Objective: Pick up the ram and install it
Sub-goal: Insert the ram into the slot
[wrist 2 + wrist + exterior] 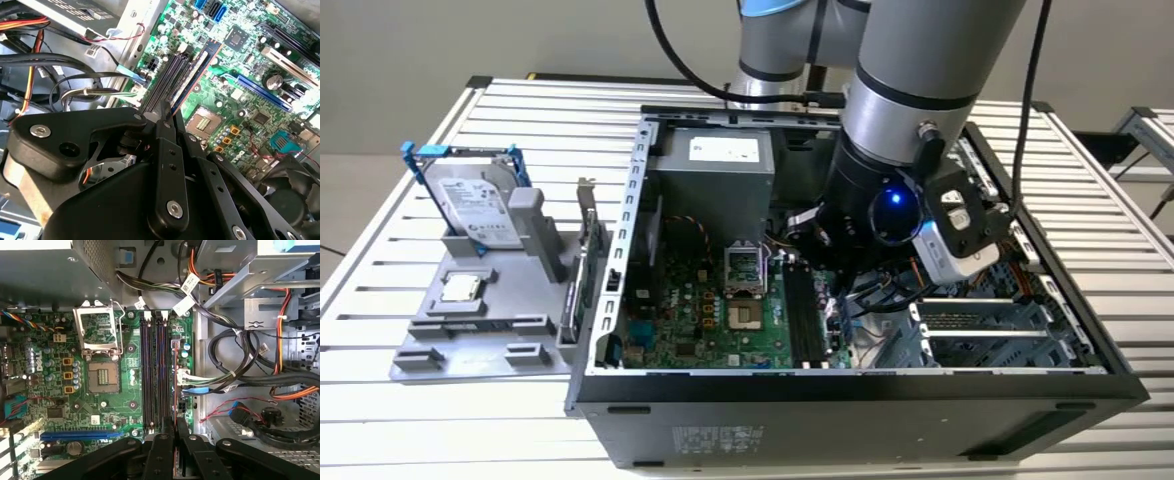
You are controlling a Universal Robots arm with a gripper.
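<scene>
Jaws clenched on the ram (pixel 200 62), my gripper (pixel 167 114) holds the stick edge-on just beside the black memory slots (pixel 154 375) inside the open computer case (pixel 854 405). I judge it needs aligning parallel with its slot, then pressing evenly.

Open PC case (pixel 607 300), HDD (pixel 476 210), mobo (pixel 105 370)

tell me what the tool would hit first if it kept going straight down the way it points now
Most likely the black memory slots on the motherboard. In both wrist views the tool holds a thin ram edge-on just beside those slots, so the stick's lower edge would probably meet them or the board first; depth is unclear.
</scene>
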